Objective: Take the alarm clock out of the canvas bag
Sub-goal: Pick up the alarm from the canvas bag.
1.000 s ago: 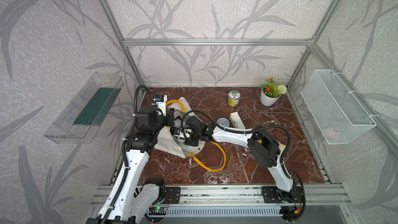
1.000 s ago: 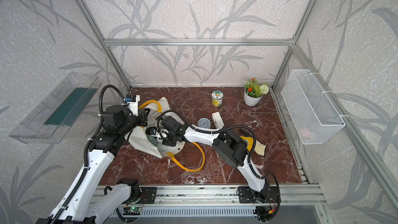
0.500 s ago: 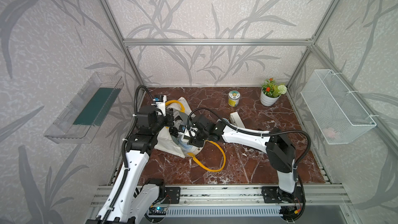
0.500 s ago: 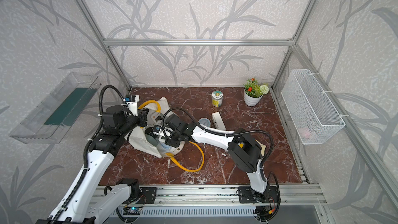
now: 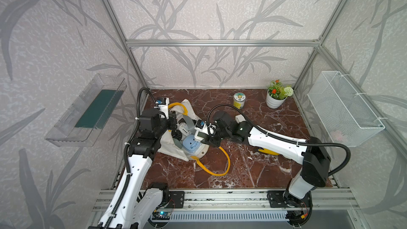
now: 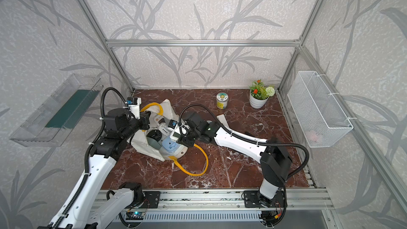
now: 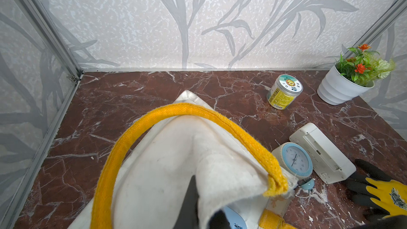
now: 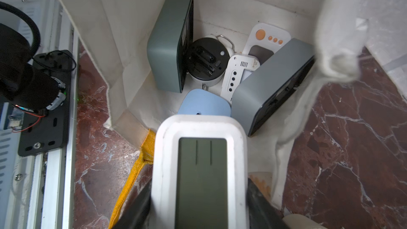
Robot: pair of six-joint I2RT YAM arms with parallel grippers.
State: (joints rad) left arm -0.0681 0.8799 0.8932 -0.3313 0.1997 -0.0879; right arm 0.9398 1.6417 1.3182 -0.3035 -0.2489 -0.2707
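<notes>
The off-white canvas bag (image 5: 169, 150) with yellow handles (image 5: 220, 168) lies on its side at the left in both top views, mouth toward the centre. My left gripper (image 7: 202, 213) is shut on its upper rim (image 7: 220, 172), holding the mouth up. My right gripper (image 8: 199, 203) hangs just outside the mouth, shut on a white alarm clock (image 8: 201, 168) with a dark screen, also seen as the white alarm clock (image 5: 200, 135) in a top view. Inside the bag lie a blue clock (image 8: 204, 104), two grey-green box clocks (image 8: 167, 45), a black round one (image 8: 206, 60) and white ones.
A round blue-faced clock (image 7: 295, 159) and a white oblong clock (image 7: 319, 150) lie on the marble beside the bag, near a yellow-black glove (image 7: 385, 192). A jar (image 5: 238, 100) and a flower pot (image 5: 275, 101) stand at the back. A wire basket (image 5: 343, 109) hangs on the right wall.
My right gripper has drawn back to the right, out of the bag's mouth, with the white clock in it. The left arm has stayed put.
</notes>
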